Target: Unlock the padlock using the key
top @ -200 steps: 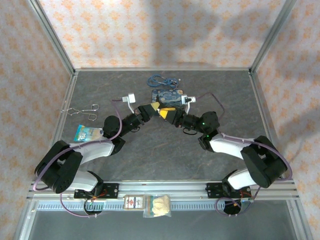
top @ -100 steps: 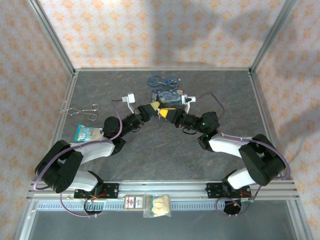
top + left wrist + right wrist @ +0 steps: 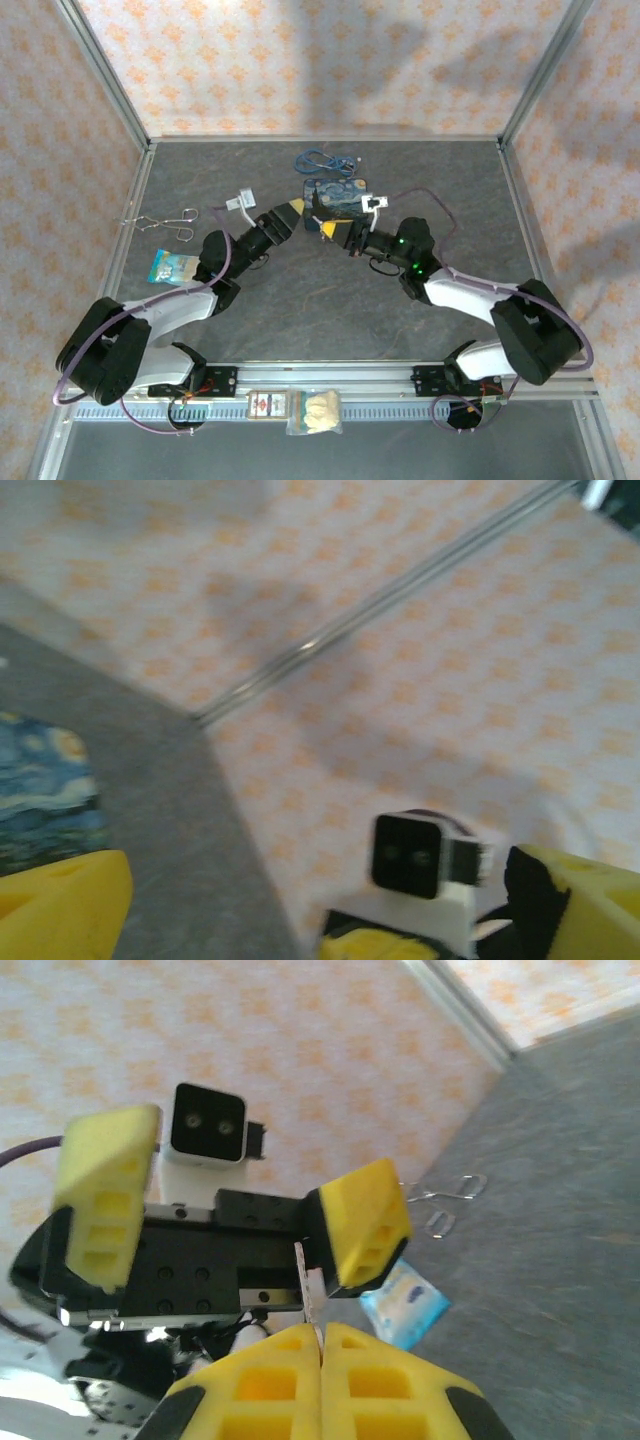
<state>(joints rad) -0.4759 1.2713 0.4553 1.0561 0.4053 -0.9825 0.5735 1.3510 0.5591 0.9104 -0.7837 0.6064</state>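
**A:** What are the right jaws doing?

**B:** Clenched. Their yellow pads (image 3: 262, 1380) meet flat. The key (image 3: 311, 1298), a thin flat strip of metal, stands up out of the seam between them, gripped by its lower end.

**A:** And the left jaws?

**B:** Released and spread wide. The right wrist camera looks straight into them. One pad (image 3: 105, 1195) sits well off to the side. The other pad (image 3: 358, 1222) is just behind the key's blade. The key's tip lies close by that pad, but whether they touch I cannot tell. The left wrist camera (image 3: 207, 1125) sits above the gap.

**A:** How does it look from overhead?

**B:** The two yellow tips point at each other above the worktop (image 3: 330, 310), near but apart. They are just in front of the Starry Night tin (image 3: 338, 196). The key is too small to make out from up there.

**A:** What lies further out?

**B:** A blue cable (image 3: 322, 160) is coiled behind the tin. Wire tongs (image 3: 165, 222) lie near the worktop's left edge, and a blue packet (image 3: 168, 266) lies just in front of them, beside the left arm (image 3: 190, 300). A small box (image 3: 265, 405) and a clear bag (image 3: 315, 411) sit side by side on the front rail.

**A:** And the left wrist view?

**B:** It is blurred. It shows a corner of the tin at one side and the right wrist camera (image 3: 410, 855) facing back.
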